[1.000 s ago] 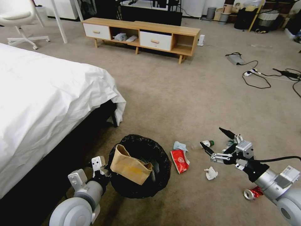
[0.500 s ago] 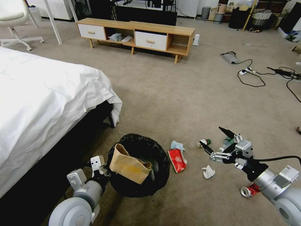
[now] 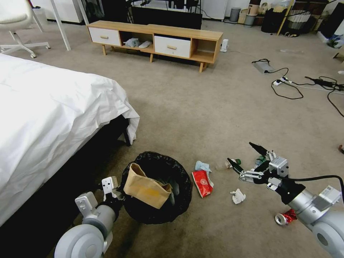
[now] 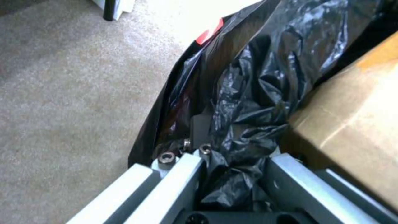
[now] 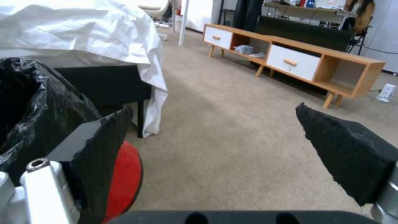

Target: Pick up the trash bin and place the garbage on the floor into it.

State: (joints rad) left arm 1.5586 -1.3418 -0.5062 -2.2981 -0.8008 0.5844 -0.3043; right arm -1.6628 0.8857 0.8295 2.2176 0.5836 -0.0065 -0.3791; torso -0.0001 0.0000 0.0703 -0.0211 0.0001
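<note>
- The left pincer sits at the near-left rim of the trash bin; from the head its tips are hidden behind the black bag, so its grip is hard to read there
- The left wrist view settles it: the left pincer is pinching a bunched fold of the bin's black liner between its pale fingers, with carpet beside it
- Just beyond that pincer, a brown paper bag lies inside the bin, leaning against the near rim; in the left wrist view it is cut off at the frame edge
- Between the two pincers on the floor lie a red wrapper and a bluish tissue, both just beside the bin
- A white tissue lies on the carpet just to the near-left of the right pincer
- The right pincer hovers with its black tips spread wide apart, holding nothing; the right wrist view shows open carpet between its fingertips
- A green-capped bottle lies close by the nearer tip; a second one is mostly hidden behind the pincer's body
- A crushed red can lies beside the right forearm, partly covered by it
</note>
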